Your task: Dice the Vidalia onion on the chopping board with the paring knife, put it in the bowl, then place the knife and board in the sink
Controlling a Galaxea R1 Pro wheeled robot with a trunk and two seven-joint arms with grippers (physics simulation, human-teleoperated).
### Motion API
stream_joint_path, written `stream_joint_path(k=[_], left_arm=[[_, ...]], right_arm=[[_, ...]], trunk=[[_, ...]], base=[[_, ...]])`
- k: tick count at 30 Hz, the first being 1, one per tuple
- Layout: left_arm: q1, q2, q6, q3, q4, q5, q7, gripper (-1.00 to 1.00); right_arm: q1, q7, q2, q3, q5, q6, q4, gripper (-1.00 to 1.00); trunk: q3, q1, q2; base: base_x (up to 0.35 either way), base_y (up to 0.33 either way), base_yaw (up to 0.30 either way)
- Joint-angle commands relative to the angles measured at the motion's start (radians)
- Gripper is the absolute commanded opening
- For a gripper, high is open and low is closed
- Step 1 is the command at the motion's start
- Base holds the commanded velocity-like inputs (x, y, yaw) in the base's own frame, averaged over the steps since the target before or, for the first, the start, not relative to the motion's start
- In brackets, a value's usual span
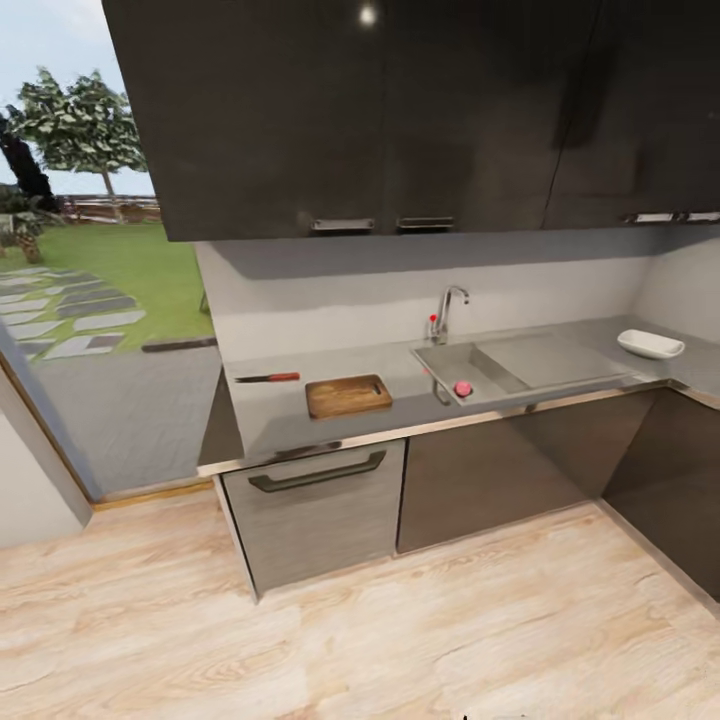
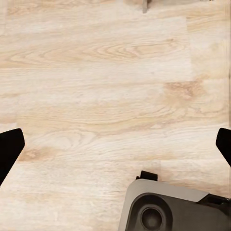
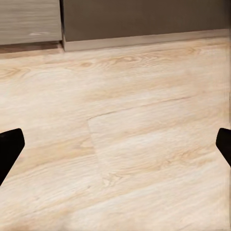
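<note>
Nothing was done yet: your Vidalia onion [image 1: 462,388] lay in the sink [image 1: 520,365], with the paring knife [image 1: 267,378] beside the chopping board [image 1: 348,396] and the bowl [image 1: 650,344] empty on the countertop [image 1: 280,420]. Your left gripper [image 2: 115,147] and right gripper [image 3: 115,147] hung spread wide over the wooden floor [image 3: 144,144], holding nothing.

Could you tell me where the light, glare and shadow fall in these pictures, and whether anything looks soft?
Head view: a bright glare spot on the upper cabinets; their shadow bands the wall above the tap; daylight comes from the garden; the onion and knife look slightly soft. Both wrist views: evenly lit floor, dark fingertips at the edges.
</note>
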Motion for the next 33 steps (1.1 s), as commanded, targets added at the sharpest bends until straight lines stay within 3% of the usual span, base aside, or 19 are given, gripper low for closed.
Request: stream_joint_path(k=[1, 33], left_arm=[[0.0, 0.0, -0.002, 0.0, -0.002, 0.01, -0.002, 1.0], [0.0, 0.0, -0.002, 0.0, -0.002, 0.008, -0.002, 1.0]], right_arm=[[-0.001, -0.007, 0.0, -0.005, 0.011, -0.001, 0.001, 1.0], [-0.001, -0.007, 0.0, -0.005, 0.011, -0.001, 0.001, 1.0]], trunk=[[-0.001, 0.001, -0.002], [0.036, 0.001, -0.002]], base=[[0.0, 0.0, -0.231], [0.0, 0.0, -0.231]])
